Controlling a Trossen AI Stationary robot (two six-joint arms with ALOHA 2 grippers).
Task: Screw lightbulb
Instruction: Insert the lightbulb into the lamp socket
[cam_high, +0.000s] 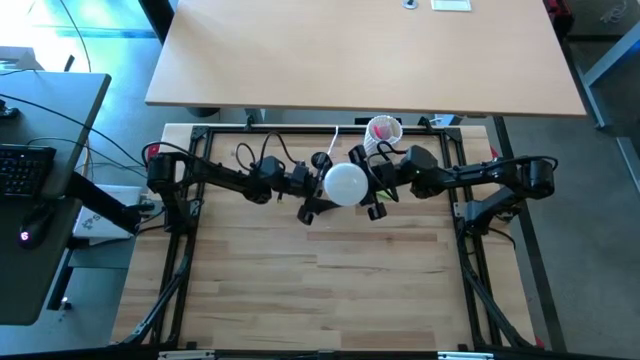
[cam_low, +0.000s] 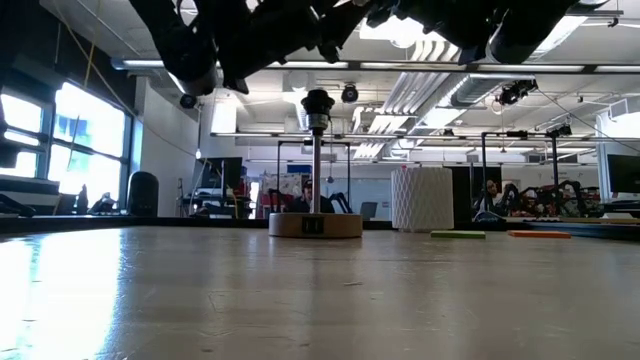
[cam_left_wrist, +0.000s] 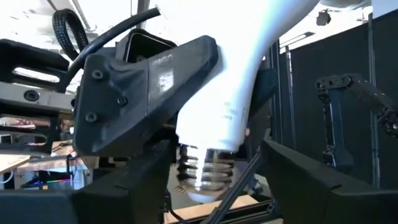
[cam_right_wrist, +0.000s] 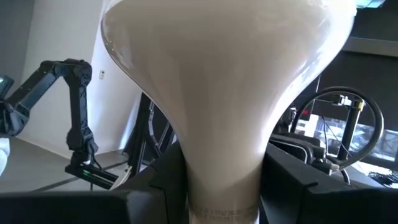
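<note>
Gripping the lightbulb by its neck, the right end effector.

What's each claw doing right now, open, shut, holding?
Left claw: beside the lightbulb, near its screw base; cannot tell whether it grips.
Right claw: closed on the lightbulb's neck, held up in the air.

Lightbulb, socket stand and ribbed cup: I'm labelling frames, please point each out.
lightbulb (cam_high: 346, 184), high view, top of the white globe.
socket stand (cam_low: 315, 224), low view, round wooden base.
ribbed cup (cam_low: 421, 198), low view, side wall.
</note>
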